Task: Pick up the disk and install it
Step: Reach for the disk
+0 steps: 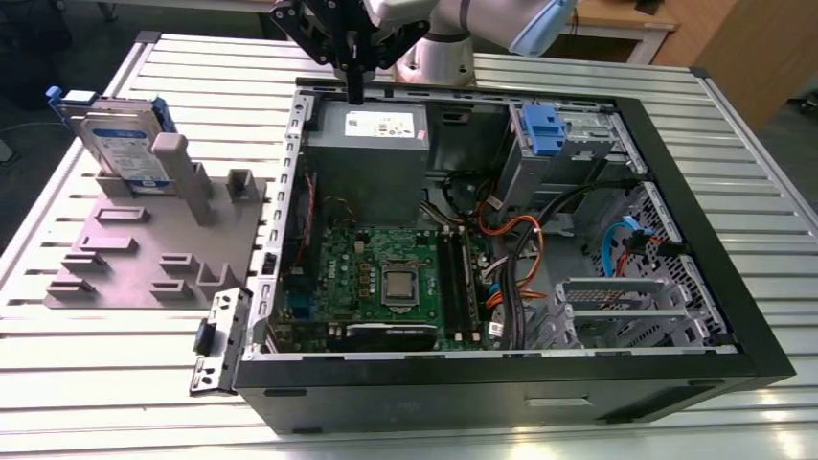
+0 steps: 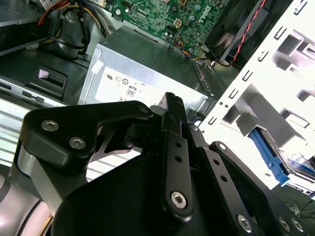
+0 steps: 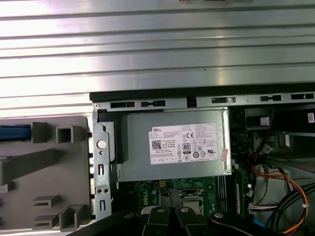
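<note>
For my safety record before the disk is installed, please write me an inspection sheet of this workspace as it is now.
Surface: ribbed silver metal table, carrying open black computer case.
Job's things: flat silver hard disk with blue frame stands upright in grey slotted fixture plate, untouched.
Clutter: grey metal bracket beside the case.
Grippers: black gripper over grey power-supply box, jaws shut, empty.
Cables: orange, red and black wires inside the case.
Surroundings: wooden furniture beyond the table.
</note>
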`<state>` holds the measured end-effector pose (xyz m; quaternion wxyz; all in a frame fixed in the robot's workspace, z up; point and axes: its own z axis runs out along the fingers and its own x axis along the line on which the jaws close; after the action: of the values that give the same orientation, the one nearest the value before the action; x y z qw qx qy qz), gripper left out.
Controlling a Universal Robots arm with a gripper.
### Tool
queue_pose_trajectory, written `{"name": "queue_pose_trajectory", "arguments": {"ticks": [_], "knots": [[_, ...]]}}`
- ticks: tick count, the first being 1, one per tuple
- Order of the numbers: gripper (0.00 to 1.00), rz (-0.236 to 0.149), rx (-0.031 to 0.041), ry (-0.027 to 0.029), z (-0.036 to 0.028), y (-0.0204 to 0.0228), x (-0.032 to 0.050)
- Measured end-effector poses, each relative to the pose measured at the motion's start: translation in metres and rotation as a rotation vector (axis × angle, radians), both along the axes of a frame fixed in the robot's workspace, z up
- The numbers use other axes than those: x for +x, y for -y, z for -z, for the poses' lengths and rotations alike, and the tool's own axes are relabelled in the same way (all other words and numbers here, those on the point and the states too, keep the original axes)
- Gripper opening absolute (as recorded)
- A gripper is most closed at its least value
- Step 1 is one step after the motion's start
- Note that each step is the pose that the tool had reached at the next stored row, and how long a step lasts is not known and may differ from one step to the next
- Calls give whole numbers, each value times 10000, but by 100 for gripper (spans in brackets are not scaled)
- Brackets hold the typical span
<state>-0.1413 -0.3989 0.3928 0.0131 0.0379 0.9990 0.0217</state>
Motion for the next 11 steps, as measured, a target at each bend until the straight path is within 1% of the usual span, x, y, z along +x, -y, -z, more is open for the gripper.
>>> {"name": "queue_pose_trajectory", "arguments": {"ticks": [11], "knots": [[11,0,0,0,0,0,-8]]}}
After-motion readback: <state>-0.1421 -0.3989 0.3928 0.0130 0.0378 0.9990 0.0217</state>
